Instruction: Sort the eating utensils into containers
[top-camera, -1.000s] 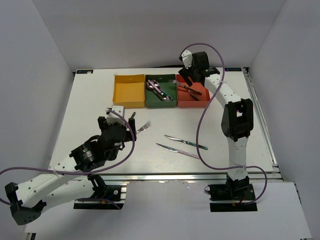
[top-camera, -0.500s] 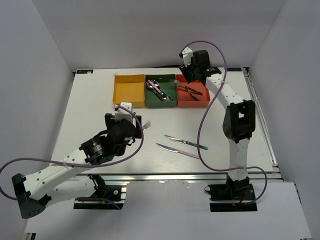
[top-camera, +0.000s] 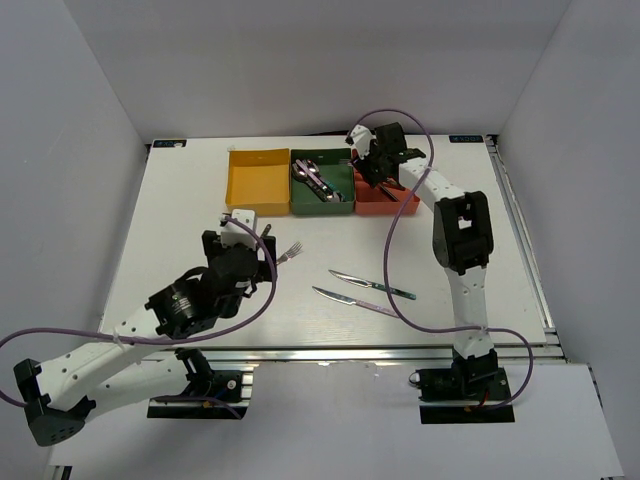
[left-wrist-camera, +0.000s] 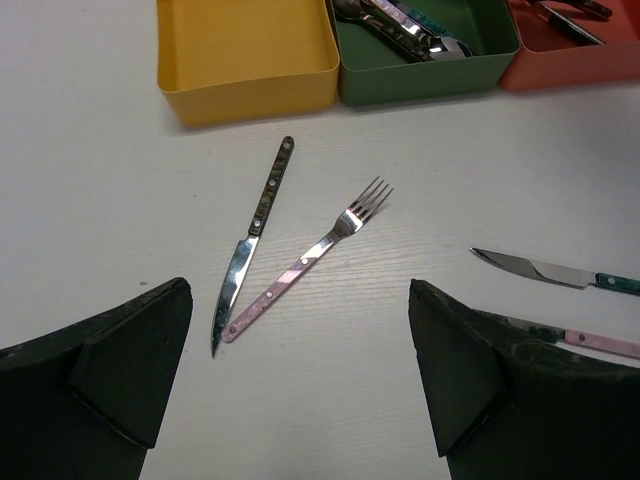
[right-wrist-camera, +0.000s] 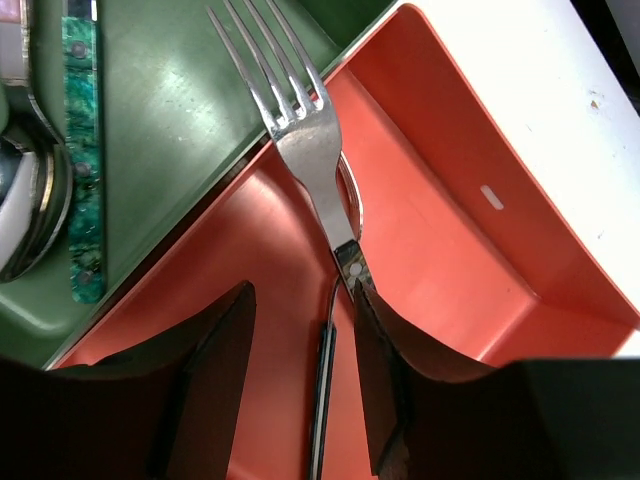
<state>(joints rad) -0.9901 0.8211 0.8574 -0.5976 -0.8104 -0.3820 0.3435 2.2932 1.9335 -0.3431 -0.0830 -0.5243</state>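
Roughly halfway, by my reading: the yellow bin (left-wrist-camera: 250, 60) at the left of the row holds nothing, and four pieces lie loose on the table (top-camera: 170, 220). Just below that bin a dark-handled knife (left-wrist-camera: 255, 225) and a pink-handled fork (left-wrist-camera: 310, 255) lie in a narrow V, their lower ends touching or nearly so. The left gripper (left-wrist-camera: 296, 330) hovers above this pair with its jaws spread wide, holding nothing. The left arm reaches forward from its base, wrist tipped toward the table, so the pair sits framed between the fingers. Which of the two it is lined up on I cannot tell.

The green bin (top-camera: 322, 195) in the middle has spoons (top-camera: 313, 178) in it. Nearer the arms and further right, a teal-handled knife (top-camera: 372, 285) and a pink-handled knife (top-camera: 350, 300) lie near each other, roughly parallel, well apart from any bin. All three knives likely belong in the yellow bin.

At the right, the red bin (right-wrist-camera: 470, 250) contains a silver fork (right-wrist-camera: 305, 150) whose tines poke over the rim toward the green bin. The right arm stretches far forward, wrist bent down into this bin. The right gripper (right-wrist-camera: 303, 340) has its jaws partway apart, the fork's handle running under the right-hand finger — no pinch that I can see
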